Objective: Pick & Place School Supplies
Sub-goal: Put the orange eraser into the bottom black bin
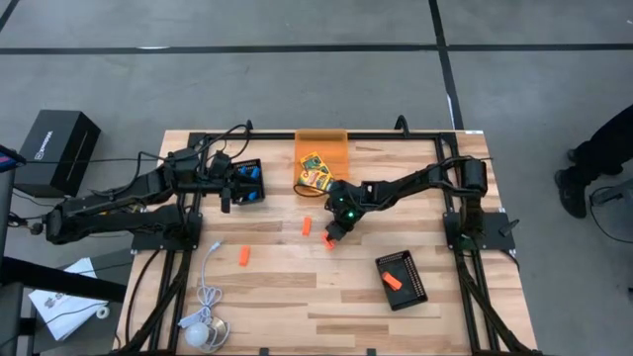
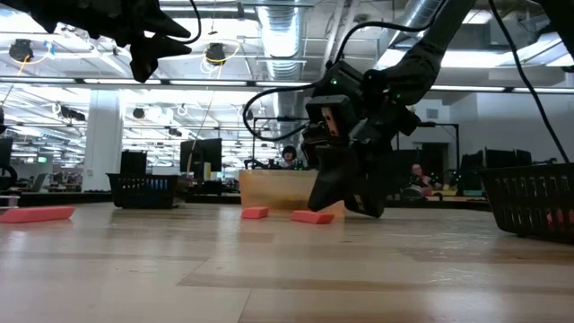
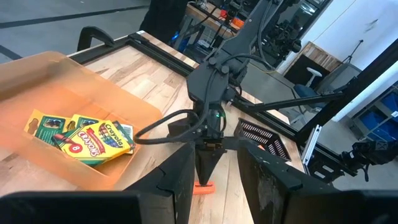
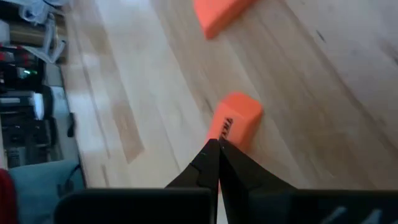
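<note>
Your right hand [image 4: 217,149], fingers pinched together and empty, points down at the orange piece [image 4: 235,121]. It lies just ahead of the tips, end-on; the left hand [image 1: 229,188] waits well apart over a black tray [image 1: 249,184], its fingers parted

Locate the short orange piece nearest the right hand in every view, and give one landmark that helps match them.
High view: the short orange piece lies mid-table, at the right hand.
Low view: it lies centre, on the wooden table, left of the hand's tips.
Left wrist view: it lies below the hand's tips.
Right wrist view: it is centre, at the shut fingertips.
Shared landmark: the right hand.
</note>
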Controlling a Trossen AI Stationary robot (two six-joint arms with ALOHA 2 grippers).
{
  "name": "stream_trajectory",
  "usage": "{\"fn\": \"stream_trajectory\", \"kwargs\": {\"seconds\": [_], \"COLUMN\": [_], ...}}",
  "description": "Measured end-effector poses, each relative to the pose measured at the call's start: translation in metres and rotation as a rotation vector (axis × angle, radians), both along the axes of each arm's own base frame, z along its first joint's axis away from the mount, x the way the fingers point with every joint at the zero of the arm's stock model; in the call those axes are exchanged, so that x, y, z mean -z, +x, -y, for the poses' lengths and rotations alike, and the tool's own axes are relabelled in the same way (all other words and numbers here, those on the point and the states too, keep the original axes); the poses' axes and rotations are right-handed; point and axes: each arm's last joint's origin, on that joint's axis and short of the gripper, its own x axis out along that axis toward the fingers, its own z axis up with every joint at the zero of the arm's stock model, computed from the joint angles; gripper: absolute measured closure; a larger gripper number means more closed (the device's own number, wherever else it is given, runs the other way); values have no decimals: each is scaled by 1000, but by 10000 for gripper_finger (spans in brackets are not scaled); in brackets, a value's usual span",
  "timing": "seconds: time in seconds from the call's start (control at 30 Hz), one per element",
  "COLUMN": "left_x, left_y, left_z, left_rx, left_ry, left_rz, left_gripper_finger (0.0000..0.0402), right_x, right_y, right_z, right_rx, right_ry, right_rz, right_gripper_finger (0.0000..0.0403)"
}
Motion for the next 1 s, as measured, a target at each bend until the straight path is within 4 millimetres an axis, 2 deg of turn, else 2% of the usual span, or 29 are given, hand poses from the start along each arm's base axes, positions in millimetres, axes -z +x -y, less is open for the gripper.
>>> {"fn": "stream_trajectory", "kwargs": {"seconds": [0.33,0.53,1.0], "left_x": [2,4,5], "left_y": [2,5,6], "left_z": [-1,-2,-2], "left_rx": [1,13,23], "left_ry": [0,-10,-11], "left_rz": [-11,-28,-35], "left_gripper_finger": [284,284,284], "right_x": [2,7,6], "right_y": [-3,-11,-13], "right_z": [-2,6,21], "right_rx": [-13,-13,-6], "right_ry": [-3,-12,-48], "right_rz": [-34,-109,-128], "right_gripper_finger": [403,403,403]}}
